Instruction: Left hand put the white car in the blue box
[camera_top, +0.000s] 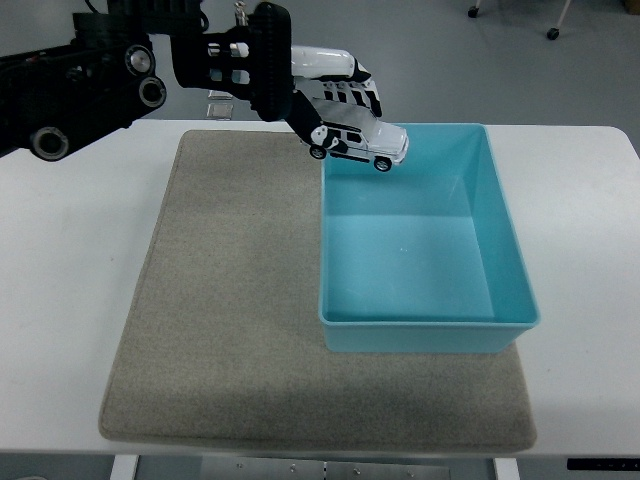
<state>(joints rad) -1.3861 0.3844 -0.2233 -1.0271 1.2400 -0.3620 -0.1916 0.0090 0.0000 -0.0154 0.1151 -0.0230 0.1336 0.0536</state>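
My left hand (335, 95) reaches in from the upper left and is shut on the white car (362, 146), a small white toy car with black markings. The car hangs in the air, tilted nose-down to the right, above the far left corner of the blue box (505, 240). The box is an open light-blue bin standing on the right part of a grey mat (220, 300), with nothing in it. My right arm is out of view.
The white table (70, 250) extends left and right of the mat. A small clear object (222, 104) lies on the table behind the mat, partly hidden by my left arm.
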